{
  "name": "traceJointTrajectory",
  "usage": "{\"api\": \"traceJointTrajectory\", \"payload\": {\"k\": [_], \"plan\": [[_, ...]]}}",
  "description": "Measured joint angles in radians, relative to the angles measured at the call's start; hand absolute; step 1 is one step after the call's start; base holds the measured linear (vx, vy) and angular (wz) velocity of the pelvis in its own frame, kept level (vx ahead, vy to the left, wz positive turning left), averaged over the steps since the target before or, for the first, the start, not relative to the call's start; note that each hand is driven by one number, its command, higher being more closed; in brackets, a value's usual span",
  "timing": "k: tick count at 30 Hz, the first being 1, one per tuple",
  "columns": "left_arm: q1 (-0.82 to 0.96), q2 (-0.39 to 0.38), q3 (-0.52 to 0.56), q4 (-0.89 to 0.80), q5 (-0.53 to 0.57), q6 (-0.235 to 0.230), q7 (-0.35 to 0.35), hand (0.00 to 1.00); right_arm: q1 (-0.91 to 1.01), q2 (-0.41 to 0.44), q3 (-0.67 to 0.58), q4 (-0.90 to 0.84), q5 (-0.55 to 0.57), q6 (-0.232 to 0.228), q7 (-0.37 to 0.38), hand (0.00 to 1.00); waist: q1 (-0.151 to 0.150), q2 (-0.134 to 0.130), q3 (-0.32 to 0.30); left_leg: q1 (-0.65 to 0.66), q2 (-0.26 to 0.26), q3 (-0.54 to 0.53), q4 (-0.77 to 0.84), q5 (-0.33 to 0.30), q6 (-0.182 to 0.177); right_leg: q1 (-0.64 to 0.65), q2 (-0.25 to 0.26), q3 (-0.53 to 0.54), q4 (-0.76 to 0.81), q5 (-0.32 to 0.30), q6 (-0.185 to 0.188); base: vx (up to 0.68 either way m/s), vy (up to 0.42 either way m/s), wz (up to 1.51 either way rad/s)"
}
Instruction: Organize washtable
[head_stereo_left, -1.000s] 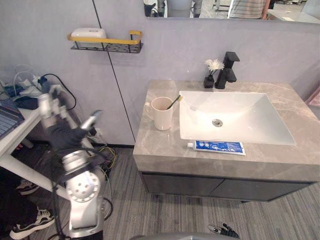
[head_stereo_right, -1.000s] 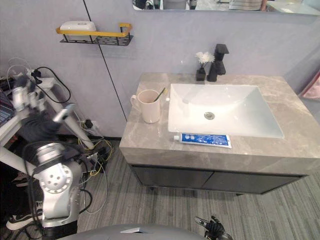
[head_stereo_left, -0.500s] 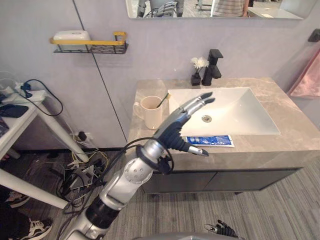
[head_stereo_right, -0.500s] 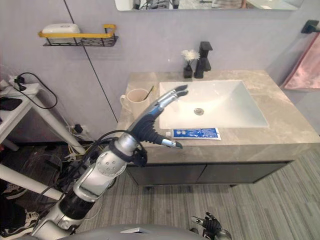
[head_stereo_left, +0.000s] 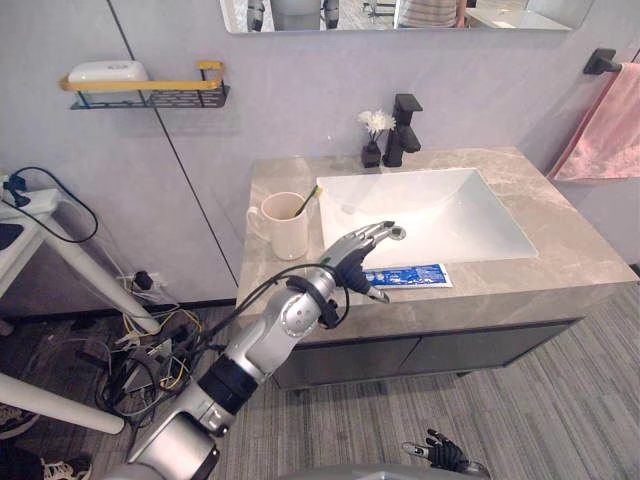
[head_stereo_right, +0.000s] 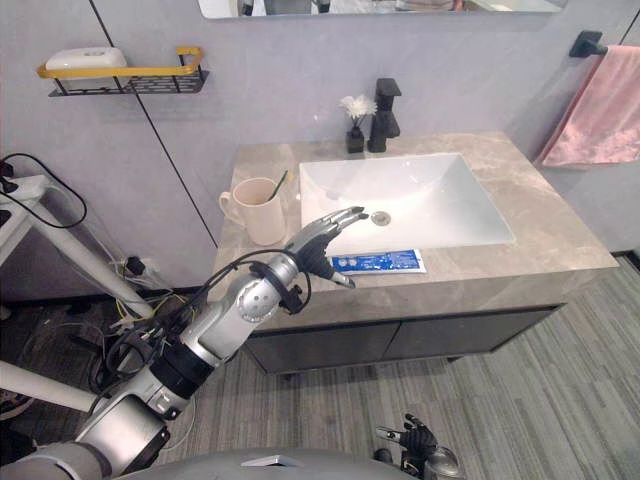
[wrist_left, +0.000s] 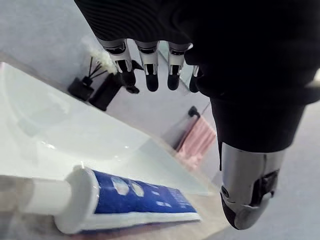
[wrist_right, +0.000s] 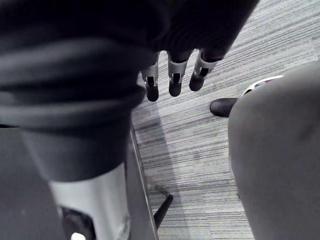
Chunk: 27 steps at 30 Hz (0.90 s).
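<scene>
Toothpaste tube (head_stereo_left: 420, 275) flat, blue, white-capped, on marble counter (head_stereo_left: 560, 255); left hand (head_stereo_left: 352, 258) over cap end, fingers straight, empty.

Toothpaste tube (head_stereo_left: 408, 276) on front counter (head_stereo_left: 560, 262) strip, sink basin (head_stereo_left: 450, 210) just behind, mug (head_stereo_left: 284, 225) apart to its left, counter bare rightward.

Countertop (head_stereo_left: 562, 243) w/ sink (head_stereo_left: 455, 205) carries mug (head_stereo_left: 286, 226), toothpaste tube (head_stereo_left: 411, 276), flower vase (head_stereo_left: 371, 156), faucet (head_stereo_left: 403, 131).

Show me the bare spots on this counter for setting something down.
The widest bare counter lies right of the sink, through to the front corner. A smaller patch sits behind the cup, up to the back edge. Crowded: the front strip with the toothpaste and the left hand over it, and the rear by faucet and vase.
</scene>
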Motion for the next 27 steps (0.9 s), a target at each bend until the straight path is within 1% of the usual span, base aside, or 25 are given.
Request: {"api": "traceJointTrajectory", "payload": {"k": [5, 7, 8, 10, 19, 24, 27], "plan": [[-0.03, -0.002, 0.001, 0.03, 0.0, 0.007, 0.005, 0.0, 0.0, 0.0, 0.0, -0.002, 0.0, 0.0, 0.0, 0.0, -0.01, 0.0, 0.004, 0.011, 0.0, 0.005, -0.013, 0.0, 0.0, 0.002, -0.001, -0.006, -0.001, 0.001, 0.002, 0.05, 0.001, -0.03], [-0.031, -0.003, 0.001, 0.042, 0.0, 0.007, 0.005, 0.0, -0.006, 0.001, 0.0, -0.002, 0.0, 0.0, 0.0, 0.0, -0.026, -0.001, 0.011, 0.013, -0.002, 0.004, -0.016, 0.0, 0.0, 0.004, -0.002, -0.015, -0.001, 0.003, 0.003, 0.02, 0.004, 0.01], [-0.034, -0.004, 0.001, 0.054, 0.0, 0.007, 0.005, 0.0, -0.009, 0.001, 0.0, -0.003, 0.0, 0.0, -0.001, 0.0, -0.029, -0.001, 0.019, 0.015, -0.003, 0.005, -0.016, 0.0, 0.0, 0.005, -0.002, -0.015, -0.001, 0.004, 0.003, 0.0, 0.0, 0.0], [-0.037, -0.008, 0.001, 0.071, 0.0, 0.011, 0.005, 0.0, -0.014, 0.001, -0.001, -0.007, 0.0, 0.0, -0.001, 0.0, -0.032, -0.003, 0.036, 0.015, -0.004, 0.009, -0.016, 0.0, 0.001, 0.003, -0.003, -0.015, -0.001, 0.008, 0.004, -0.01, 0.011, -0.06], [-0.037, -0.024, 0.0, 0.108, 0.0, 0.024, 0.005, 0.0, -0.012, 0.001, -0.002, -0.037, 0.0, 0.0, -0.007, 0.0, -0.052, -0.003, 0.06, 0.017, -0.004, 0.013, -0.018, 0.0, 0.001, 0.001, -0.003, -0.014, -0.001, 0.008, 0.004, 0.0, 0.001, -0.01], [-0.037, -0.044, -0.005, 0.137, 0.0, 0.027, 0.005, 0.0, -0.012, 0.001, -0.002, -0.039, 0.0, 0.0, -0.01, 0.0, -0.054, -0.003, 0.06, 0.025, -0.004, 0.02, -0.024, 0.0, 0.001, 0.002, -0.003, -0.012, -0.002, 0.008, 0.004, 0.0, 0.0, -0.03], [-0.037, -0.044, -0.034, 0.138, 0.0, 0.027, 0.004, 0.0, -0.012, 0.001, -0.003, -0.039, 0.0, 0.0, -0.011, 0.0, -0.055, -0.002, 0.061, 0.027, -0.004, 0.021, -0.028, 0.0, 0.001, 0.003, -0.003, -0.012, -0.002, 0.008, 0.004, 0.0, 0.0, 0.0]]}}
